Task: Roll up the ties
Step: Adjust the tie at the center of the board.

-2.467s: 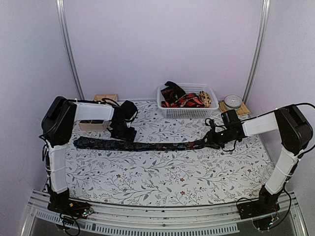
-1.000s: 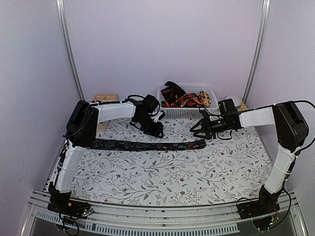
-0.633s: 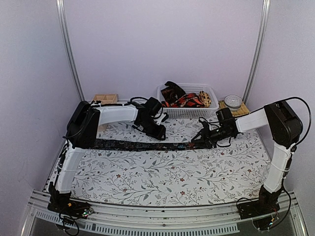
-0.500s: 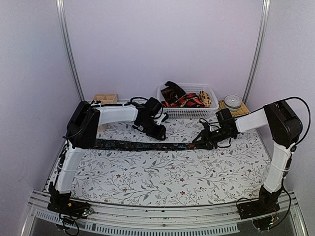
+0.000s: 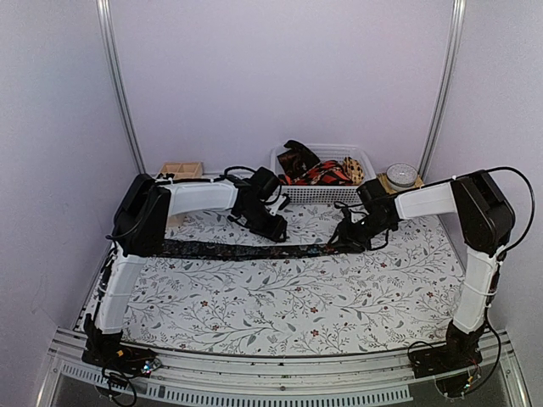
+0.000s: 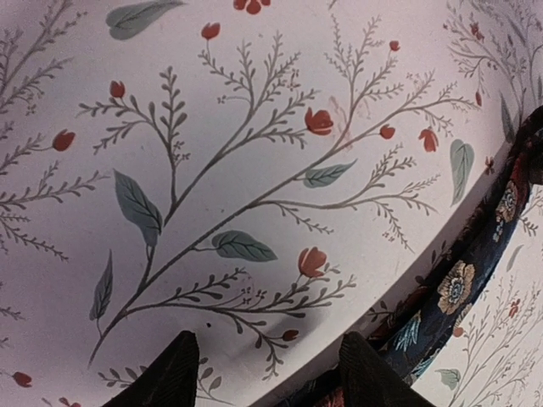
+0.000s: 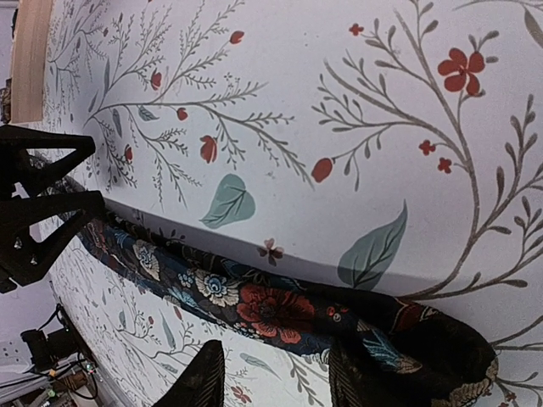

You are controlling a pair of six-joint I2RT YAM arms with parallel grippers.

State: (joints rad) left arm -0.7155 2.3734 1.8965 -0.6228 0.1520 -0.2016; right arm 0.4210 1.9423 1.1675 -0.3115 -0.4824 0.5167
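Observation:
A dark floral tie (image 5: 229, 251) lies flat in a long strip across the tablecloth. My left gripper (image 5: 273, 231) hovers just behind its middle; in the left wrist view it (image 6: 267, 369) is open and empty over the cloth, with the tie (image 6: 462, 284) to its right. My right gripper (image 5: 338, 242) is at the tie's right end. In the right wrist view it (image 7: 276, 377) is open, straddling the tie (image 7: 280, 309), whose end is folded over into a small bunch beside the right finger. More ties (image 5: 318, 172) lie heaped in the basket.
A white mesh basket (image 5: 366, 192) stands at the back centre. A wooden compartment tray (image 5: 181, 170) sits at the back left. A round grey object (image 5: 400, 176) rests on a mat at the back right. The left gripper's fingers (image 7: 42, 212) show in the right wrist view.
My right gripper has dropped onto the tie's right end and moved left. My left gripper moved right along the tie earlier and has barely moved over the last half second.

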